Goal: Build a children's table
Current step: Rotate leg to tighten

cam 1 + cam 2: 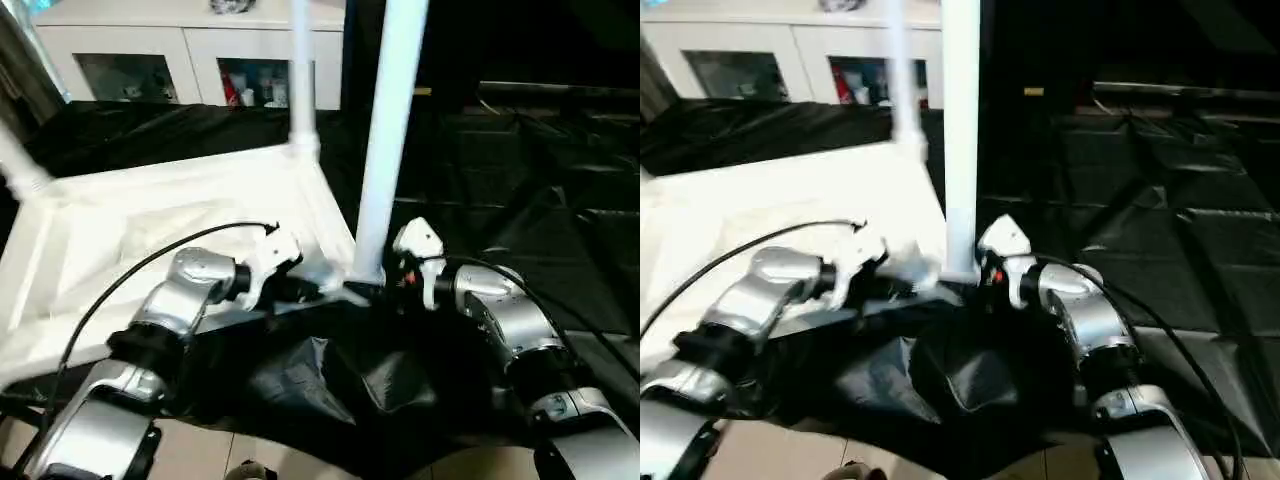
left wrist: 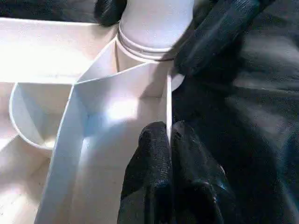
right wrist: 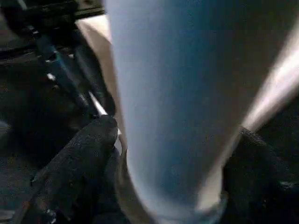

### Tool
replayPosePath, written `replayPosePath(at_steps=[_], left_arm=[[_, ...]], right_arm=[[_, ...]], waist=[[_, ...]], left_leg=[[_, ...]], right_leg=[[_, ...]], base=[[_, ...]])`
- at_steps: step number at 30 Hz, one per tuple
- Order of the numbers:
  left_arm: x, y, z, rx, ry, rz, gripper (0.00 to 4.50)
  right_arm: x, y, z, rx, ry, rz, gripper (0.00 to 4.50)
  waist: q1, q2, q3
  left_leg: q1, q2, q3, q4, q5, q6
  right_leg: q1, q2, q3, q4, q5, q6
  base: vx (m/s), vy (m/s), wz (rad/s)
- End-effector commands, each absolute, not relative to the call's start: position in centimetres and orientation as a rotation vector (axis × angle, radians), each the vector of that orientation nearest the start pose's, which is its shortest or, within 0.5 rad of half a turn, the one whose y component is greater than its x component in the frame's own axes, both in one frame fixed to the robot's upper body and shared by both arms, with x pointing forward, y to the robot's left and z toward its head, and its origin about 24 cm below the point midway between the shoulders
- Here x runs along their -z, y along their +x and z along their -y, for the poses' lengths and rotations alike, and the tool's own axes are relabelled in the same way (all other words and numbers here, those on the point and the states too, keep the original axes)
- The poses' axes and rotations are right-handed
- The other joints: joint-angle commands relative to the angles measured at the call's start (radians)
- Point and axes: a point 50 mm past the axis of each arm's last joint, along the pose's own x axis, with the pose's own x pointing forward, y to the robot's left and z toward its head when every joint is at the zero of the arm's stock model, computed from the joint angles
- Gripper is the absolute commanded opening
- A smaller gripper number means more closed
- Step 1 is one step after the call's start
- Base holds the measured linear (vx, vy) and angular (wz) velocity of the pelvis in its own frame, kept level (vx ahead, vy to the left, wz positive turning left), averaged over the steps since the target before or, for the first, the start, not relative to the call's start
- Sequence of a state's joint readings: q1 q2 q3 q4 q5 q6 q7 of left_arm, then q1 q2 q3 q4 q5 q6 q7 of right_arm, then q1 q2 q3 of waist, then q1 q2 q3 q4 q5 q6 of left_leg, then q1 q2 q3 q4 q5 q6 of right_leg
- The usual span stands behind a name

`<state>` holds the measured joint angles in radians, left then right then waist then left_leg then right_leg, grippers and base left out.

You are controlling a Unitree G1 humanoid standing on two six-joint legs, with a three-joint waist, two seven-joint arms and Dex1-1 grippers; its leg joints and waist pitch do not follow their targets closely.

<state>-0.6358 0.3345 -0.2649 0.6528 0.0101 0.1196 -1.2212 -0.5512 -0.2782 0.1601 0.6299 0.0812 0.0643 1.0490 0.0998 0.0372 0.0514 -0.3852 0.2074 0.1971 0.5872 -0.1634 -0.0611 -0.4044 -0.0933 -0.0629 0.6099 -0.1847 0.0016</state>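
The children's table top (image 1: 150, 230) lies upside down on black cloth, ribbed underside facing up. A white leg (image 1: 390, 130) stands upright in the near right corner socket (image 2: 140, 46). A second leg (image 1: 300, 80) stands in the far corner and a third (image 1: 15, 165) at the far left. My left gripper (image 2: 169, 135) is shut on the top's thin rim wall just beside that near corner. My right gripper (image 1: 385, 282) straddles the base of the near leg, one black finger (image 3: 79, 158) on each side, jaws open around it.
A white cabinet (image 1: 180, 60) with glass doors stands behind the table. Black sheeting (image 1: 520, 180) covers the floor to the right and hangs crumpled in front of me. A dark frame or rail (image 1: 560, 95) runs along the back right.
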Motion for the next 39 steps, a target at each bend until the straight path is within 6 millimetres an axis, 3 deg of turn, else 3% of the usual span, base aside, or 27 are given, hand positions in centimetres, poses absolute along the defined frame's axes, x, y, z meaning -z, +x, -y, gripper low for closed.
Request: replayPosePath(at_steps=[1,8,9,14,18,20,22,23,24,28,31,34,35,37,39], left_arm=[[-5.9,32.0,-12.1,1.398,0.352,-0.424,0.00],[-6.0,31.8,-12.7,1.427,0.355,-0.443,0.00],[-6.0,31.8,-12.7,1.427,0.352,-0.443,0.00],[-6.0,32.3,-12.2,1.361,0.328,-0.428,0.00],[-6.3,33.8,-10.7,1.208,0.295,-0.404,0.00],[-6.4,34.2,-10.3,1.170,0.290,-0.403,0.00],[-6.6,35.0,-9.0,1.080,0.265,-0.397,0.00],[-6.6,35.1,-9.0,1.075,0.264,-0.397,0.00],[-6.8,35.3,-8.5,1.048,0.252,-0.388,0.00],[-7.5,35.8,-6.8,1.003,0.243,-0.331,0.00],[-7.4,35.6,-6.3,1.027,0.260,-0.324,0.00],[-7.3,35.4,-6.3,1.052,0.274,-0.321,0.00],[-7.2,35.5,-6.4,1.046,0.278,-0.321,0.00],[-7.1,35.5,-6.5,1.048,0.297,-0.320,0.00],[-7.0,35.5,-6.6,1.044,0.314,-0.319,0.00]], right_arm=[[-4.5,31.5,12.6,-1.208,-0.165,-0.326,3.56],[-4.4,30.8,12.8,-1.265,-0.135,-0.346,3.18],[-4.4,30.7,12.7,-1.269,-0.131,-0.347,2.93],[-4.1,31.0,11.9,-1.203,-0.089,-0.325,2.73],[-3.1,32.8,10.9,-0.867,-0.013,-0.311,2.68],[-2.9,33.1,10.7,-0.792,0.014,-0.314,2.66],[-2.5,33.6,10.1,-0.651,0.072,-0.326,2.65],[-2.4,33.7,10.0,-0.647,0.073,-0.326,2.64],[-2.3,33.8,9.7,-0.612,0.081,-0.328,2.63],[-2.4,33.7,7.8,-0.596,0.099,-0.323,2.63],[-2.5,33.6,7.3,-0.625,0.102,-0.312,3.22],[-2.6,33.7,7.5,-0.628,0.064,-0.302,3.36],[-2.7,33.7,7.6,-0.623,0.045,-0.297,3.52],[-2.9,33.9,8.2,-0.619,0.008,-0.283,3.70],[-3.3,33.9,8.9,-0.642,-0.015,-0.263,3.70]], waist=[[-0.001,-0.006,-0.068],[0.006,-0.007,-0.070],[0.006,-0.006,-0.070],[0.006,-0.007,-0.067],[-0.007,-0.006,-0.066],[-0.014,-0.007,-0.066],[-0.014,-0.008,-0.069],[-0.014,-0.008,-0.069],[-0.015,-0.016,-0.069],[-0.009,-0.012,-0.071],[-0.007,-0.012,-0.071],[-0.008,-0.006,-0.068],[-0.009,-0.009,-0.068],[-0.009,-0.003,-0.069],[-0.009,-0.006,-0.069]], left_leg=[[0.023,0.028,-0.010,-0.070,-0.255,0.038],[0.021,0.027,-0.011,-0.068,-0.229,0.043],[0.022,0.027,-0.010,-0.068,-0.235,0.041],[0.022,0.027,-0.012,-0.071,-0.255,0.023],[0.024,0.022,-0.014,-0.073,-0.265,-0.003],[0.026,0.021,-0.016,-0.075,-0.277,-0.013],[0.024,0.020,-0.015,-0.073,-0.253,-0.005],[0.024,0.020,-0.015,-0.072,-0.244,-0.003],[0.022,0.020,-0.014,-0.072,-0.235,0.001],[0.020,0.018,-0.013,-0.068,-0.204,0.022],[0.019,0.018,-0.012,-0.068,-0.198,0.036],[0.020,0.019,-0.013,-0.070,-0.228,0.030],[0.021,0.019,-0.013,-0.071,-0.235,0.023],[0.021,0.019,-0.015,-0.072,-0.237,0.019],[0.020,0.018,-0.014,-0.071,-0.236,0.020]], right_leg=[[0.043,-0.048,0.037,-0.066,-0.158,-0.258],[0.046,-0.049,0.037,-0.063,-0.127,-0.259],[0.045,-0.049,0.036,-0.063,-0.136,-0.258],[0.044,-0.051,0.037,-0.067,-0.173,-0.250],[0.039,-0.053,0.039,-0.072,-0.218,-0.240],[0.041,-0.053,0.038,-0.076,-0.251,-0.226],[0.042,-0.053,0.039,-0.076,-0.230,-0.218],[0.041,-0.051,0.038,-0.074,-0.209,-0.223],[0.044,-0.050,0.037,-0.073,-0.195,-0.224],[0.046,-0.050,0.037,-0.069,-0.146,-0.229],[0.047,-0.050,0.036,-0.068,-0.125,-0.230],[0.046,-0.051,0.037,-0.074,-0.172,-0.223],[0.046,-0.051,0.036,-0.075,-0.180,-0.219],[0.046,-0.050,0.036,-0.075,-0.181,-0.216],[0.047,-0.049,0.037,-0.073,-0.153,-0.219]], base=[[0.000,0.000,0.00],[0.000,0.000,0.00],[0.000,0.000,0.00],[0.000,0.000,0.00],[0.000,0.000,0.00],[0.000,0.000,0.00],[0.000,0.000,0.00],[0.000,0.000,0.00],[0.000,0.000,0.00],[0.000,0.000,0.00],[0.000,0.000,0.00],[0.000,0.000,0.00],[0.000,0.000,0.00],[0.000,0.000,0.00],[0.000,0.000,0.00]])
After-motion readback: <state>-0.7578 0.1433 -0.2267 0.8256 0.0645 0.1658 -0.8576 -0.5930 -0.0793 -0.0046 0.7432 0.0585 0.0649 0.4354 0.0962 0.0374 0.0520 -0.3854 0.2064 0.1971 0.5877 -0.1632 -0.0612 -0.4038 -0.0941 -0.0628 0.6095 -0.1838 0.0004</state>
